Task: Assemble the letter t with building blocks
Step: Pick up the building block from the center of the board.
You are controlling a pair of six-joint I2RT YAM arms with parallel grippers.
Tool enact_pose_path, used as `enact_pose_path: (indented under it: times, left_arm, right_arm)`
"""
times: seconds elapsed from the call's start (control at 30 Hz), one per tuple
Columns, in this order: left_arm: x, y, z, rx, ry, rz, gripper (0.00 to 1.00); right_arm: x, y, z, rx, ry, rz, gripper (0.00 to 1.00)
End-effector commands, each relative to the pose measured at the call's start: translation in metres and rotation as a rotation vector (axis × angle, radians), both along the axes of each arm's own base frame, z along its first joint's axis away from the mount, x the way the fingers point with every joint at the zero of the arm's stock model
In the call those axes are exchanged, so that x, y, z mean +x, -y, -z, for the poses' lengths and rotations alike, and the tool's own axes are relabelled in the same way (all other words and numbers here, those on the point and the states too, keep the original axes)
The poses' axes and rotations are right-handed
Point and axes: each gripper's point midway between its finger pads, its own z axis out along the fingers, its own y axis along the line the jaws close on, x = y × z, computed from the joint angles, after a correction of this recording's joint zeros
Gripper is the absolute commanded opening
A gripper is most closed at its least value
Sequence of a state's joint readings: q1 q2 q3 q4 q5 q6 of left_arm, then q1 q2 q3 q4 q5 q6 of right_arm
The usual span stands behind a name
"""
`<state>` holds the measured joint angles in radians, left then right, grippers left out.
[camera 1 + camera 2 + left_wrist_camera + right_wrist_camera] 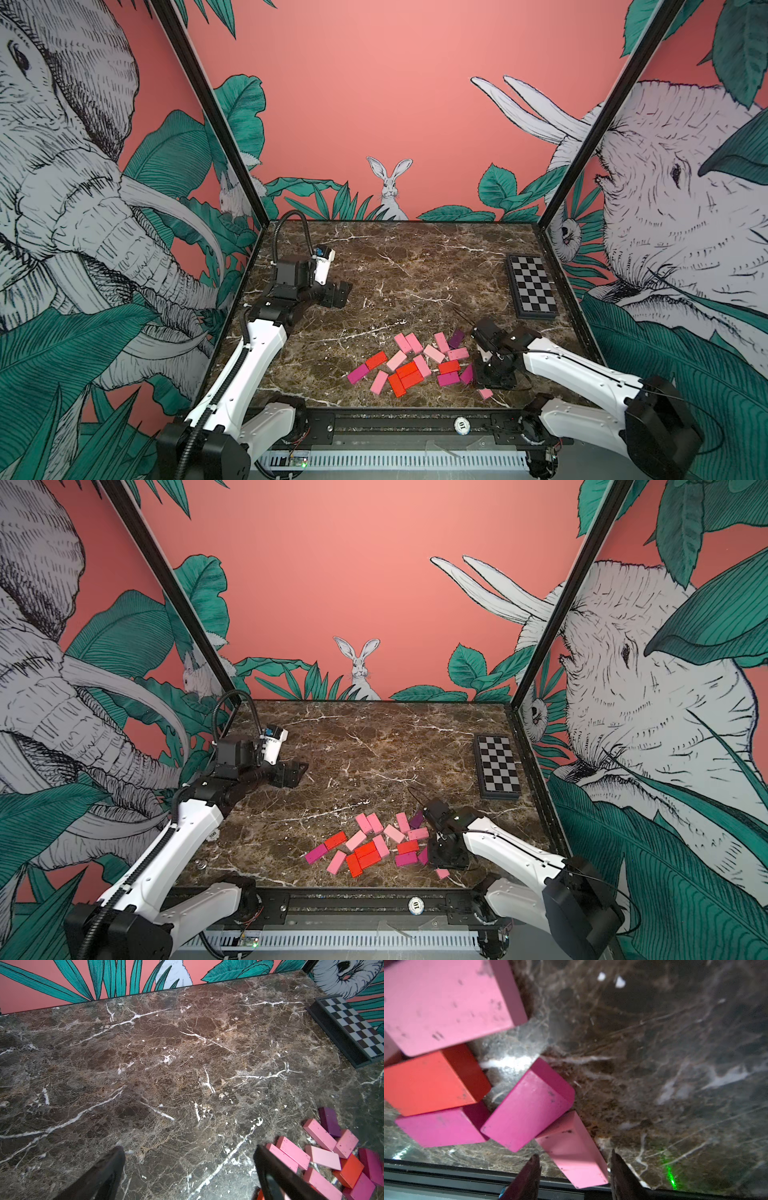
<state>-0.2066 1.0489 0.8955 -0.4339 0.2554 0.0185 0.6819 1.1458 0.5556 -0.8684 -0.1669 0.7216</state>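
Now | right tool [574, 1154] narrowly parted astride pink block [571, 1147] lying at counter [374, 257] front edge, gap either side | blocks [415, 365] jumbled flat just behind, right of centre | left tool [189, 1148] wide, empty, mid-left | checkerboard [532, 286] far right.
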Motion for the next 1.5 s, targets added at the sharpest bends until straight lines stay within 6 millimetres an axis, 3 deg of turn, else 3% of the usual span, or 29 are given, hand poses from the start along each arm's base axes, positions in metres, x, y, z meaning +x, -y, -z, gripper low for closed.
enact_pose_path:
  times: [0.0, 0.27, 0.63, 1.07, 1.2, 1.47]
  left_arm:
    - [-0.002, 0.001, 0.002, -0.014, 0.005, 0.005, 0.99]
    - [-0.005, -0.002, 0.005, 0.003, 0.002, -0.001, 0.99]
    - [-0.009, -0.006, 0.008, 0.033, -0.001, -0.001, 0.99]
    - [-0.012, -0.007, 0.011, 0.037, -0.007, -0.004, 0.99]
    - [-0.012, -0.007, 0.010, 0.032, -0.003, -0.003, 0.99]
    - [-0.011, -0.013, 0.009, 0.052, -0.009, -0.041, 0.98]
  right_arm:
    - [0.003, -0.001, 0.000, -0.030, 0.015, -0.039, 0.53]
    - [0.007, 0.000, 0.002, -0.104, 0.025, -0.042, 0.49]
    - [0.006, -0.015, 0.014, -0.101, 0.036, -0.036, 0.42]
    - [0.006, -0.008, 0.020, -0.125, 0.089, -0.019, 0.28]
    - [0.015, -0.009, 0.000, -0.122, 0.144, -0.036, 0.21]
    - [0.053, -0.013, -0.076, -0.165, 0.309, -0.211, 0.11]
